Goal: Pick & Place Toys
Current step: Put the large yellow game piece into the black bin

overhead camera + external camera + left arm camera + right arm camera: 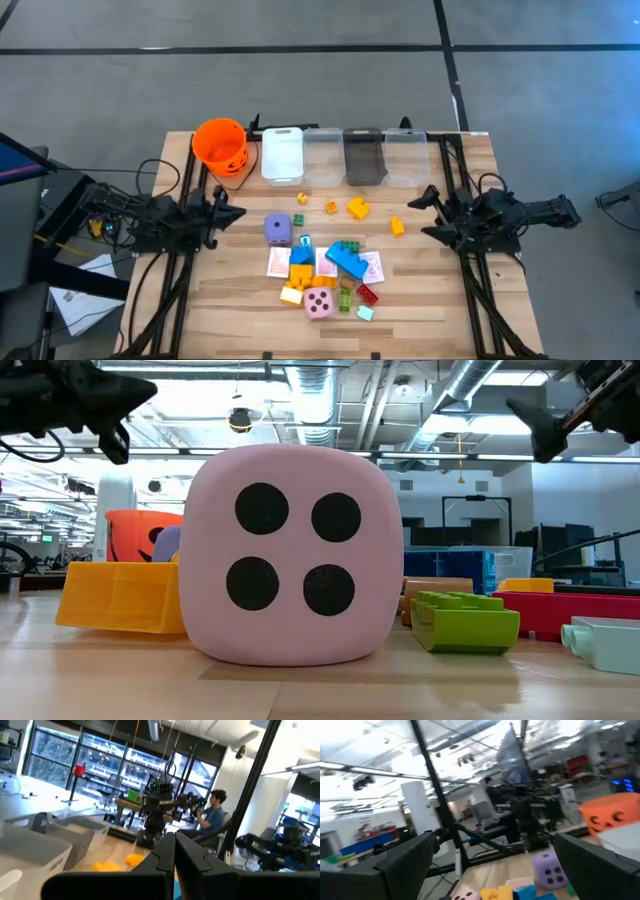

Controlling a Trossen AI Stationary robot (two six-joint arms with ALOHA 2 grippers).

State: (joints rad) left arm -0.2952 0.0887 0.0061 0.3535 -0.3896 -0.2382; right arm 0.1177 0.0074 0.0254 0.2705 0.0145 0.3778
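The toys lie scattered mid-table: a purple die (279, 229), a pink die (319, 304), a blue brick (347, 261), yellow bricks (357, 208), a red brick (368, 293) and pink-backed cards (279, 262). In the low view the pink die (292, 554) rests on the wood close up, between a yellow brick (120, 597) and a green brick (465, 620). My left gripper (235, 212) is shut and empty at the table's left edge, raised above the top. My right gripper (428, 215) stands open and empty at the right edge, also raised. Both point toward the toys.
An orange bucket (221, 143) stands at the far left. Beside it is a row of bins: one white (282, 155), two clear (323, 155) (405, 158) and one dark (364, 157). A person (212, 817) sits in the room beyond the table.
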